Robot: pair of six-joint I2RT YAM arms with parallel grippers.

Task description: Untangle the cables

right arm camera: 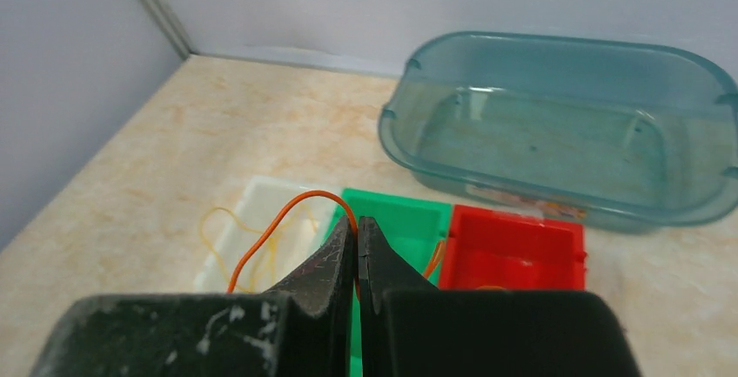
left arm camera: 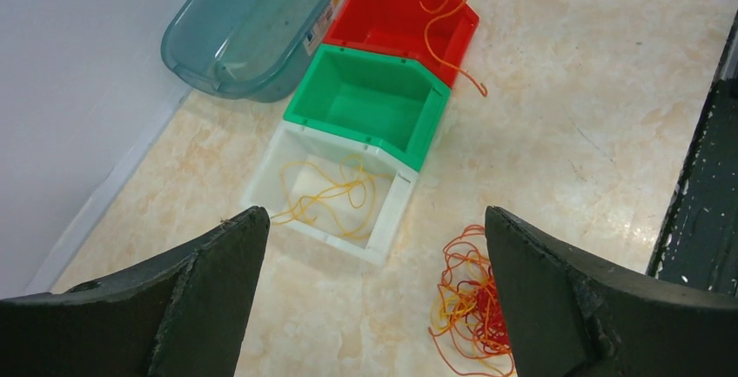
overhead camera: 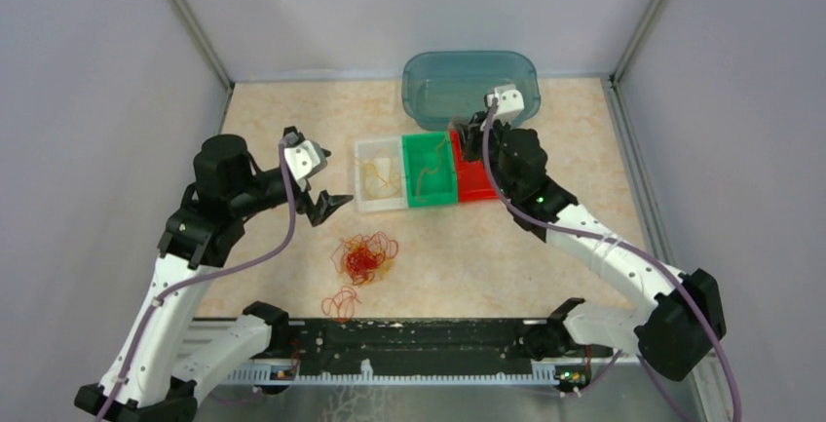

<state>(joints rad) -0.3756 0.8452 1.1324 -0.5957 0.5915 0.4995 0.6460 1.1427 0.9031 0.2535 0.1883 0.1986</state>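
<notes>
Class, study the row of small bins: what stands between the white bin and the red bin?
The green bin stands between the white bin and the red bin, close against both. The left wrist view shows this most plainly.

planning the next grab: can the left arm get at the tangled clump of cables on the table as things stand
Probably yes: the left gripper is open and empty near the cables, and nothing stands between them.

Bare table (overhead camera: 487, 256) all round cables (overhead camera: 364, 258); bins (overhead camera: 440, 173) sit clear on far side, rail (overhead camera: 419, 336) nr side.
</notes>
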